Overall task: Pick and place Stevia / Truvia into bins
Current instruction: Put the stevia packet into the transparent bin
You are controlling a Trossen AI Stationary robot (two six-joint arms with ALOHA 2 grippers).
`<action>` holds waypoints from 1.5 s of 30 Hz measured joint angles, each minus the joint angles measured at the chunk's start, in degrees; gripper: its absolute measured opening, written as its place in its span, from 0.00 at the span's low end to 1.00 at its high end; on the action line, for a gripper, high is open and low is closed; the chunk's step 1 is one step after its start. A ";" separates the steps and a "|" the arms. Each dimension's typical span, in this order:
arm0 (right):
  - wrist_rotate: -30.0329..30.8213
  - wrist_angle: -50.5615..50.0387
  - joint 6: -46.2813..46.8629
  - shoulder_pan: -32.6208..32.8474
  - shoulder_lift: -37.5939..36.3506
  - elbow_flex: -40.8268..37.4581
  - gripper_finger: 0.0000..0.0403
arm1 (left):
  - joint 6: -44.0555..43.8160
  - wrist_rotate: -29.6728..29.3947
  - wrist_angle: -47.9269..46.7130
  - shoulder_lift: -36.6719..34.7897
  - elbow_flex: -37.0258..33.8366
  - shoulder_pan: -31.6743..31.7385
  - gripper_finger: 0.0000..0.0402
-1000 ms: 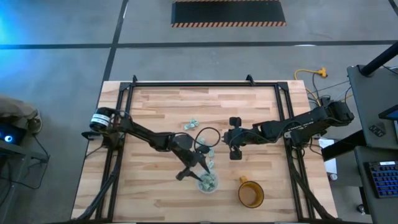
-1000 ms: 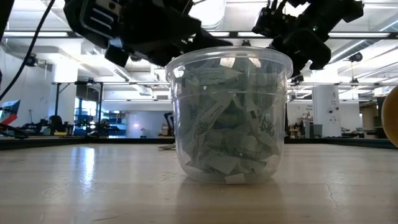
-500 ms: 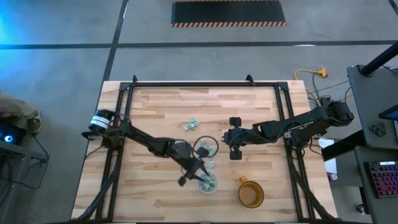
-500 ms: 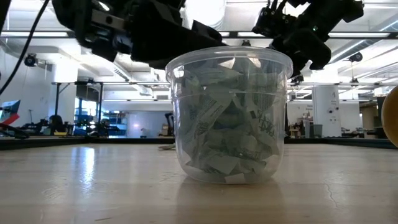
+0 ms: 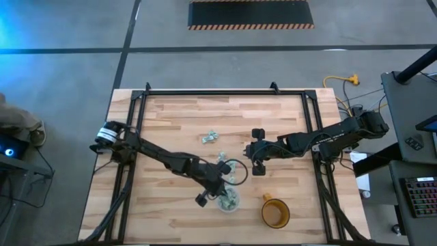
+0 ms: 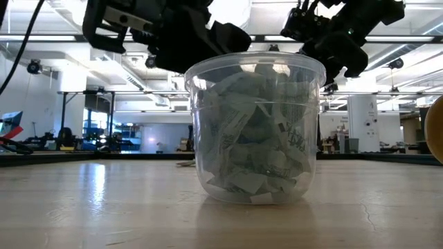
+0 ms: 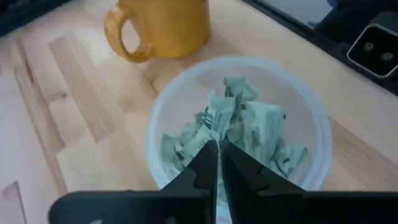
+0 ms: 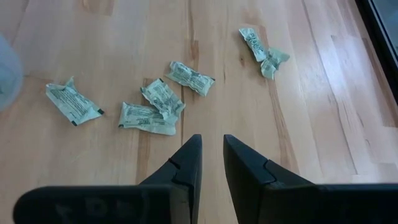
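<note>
The clear cup [image 5: 229, 199] [image 6: 255, 128] stands near the table's front edge, heaped with pale green Stevia sachets [image 7: 249, 124]. My left gripper [image 7: 219, 148] [image 5: 220, 189] hangs shut over the cup's mouth, slanting down, with nothing between its fingers. Several loose sachets [image 8: 149, 109] [image 5: 210, 137] lie flat on the wood at mid-table. My right gripper [image 8: 212, 149] [image 5: 249, 152] hovers above them, its fingers a little apart and holding nothing. My left gripper's shut fingertips [image 7: 211, 155] stand over the top of the sachet heap [image 7: 214, 118] in the cup, slanting down from the table's left. Whether they touch the heap I cannot tell.
An amber mug [image 5: 275, 212] [image 7: 163, 26] stands right of the cup near the front edge. A black frame [image 5: 225, 91] runs along the table's far edge and sides. Bare wood lies at the far left and near left.
My left gripper has shut its fingers above the cup. Its wrist has turned, with the fingers still over the cup. The cup and its sachets have stayed put.
</note>
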 joint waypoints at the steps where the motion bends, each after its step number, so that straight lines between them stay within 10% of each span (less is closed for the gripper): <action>1: 0.00 -0.02 0.00 0.00 0.00 0.00 0.14 | -0.02 0.00 0.03 0.00 0.17 0.00 0.01; 21: 0.00 0.89 0.00 0.00 0.00 0.00 0.14 | -0.26 3.22 0.30 -1.08 0.16 0.00 0.01; 28: 0.00 0.98 0.01 0.00 0.00 -0.41 0.14 | 1.09 2.99 1.27 -3.24 0.08 0.00 0.16; 38: -0.11 3.61 1.46 0.00 0.00 -0.75 0.14 | -6.41 -31.96 -16.37 -14.71 -4.58 0.17 0.36; 45: -3.45 9.63 1.20 -0.12 0.00 -1.66 0.14 | -16.39 -34.47 -16.68 -25.89 -17.94 0.13 0.37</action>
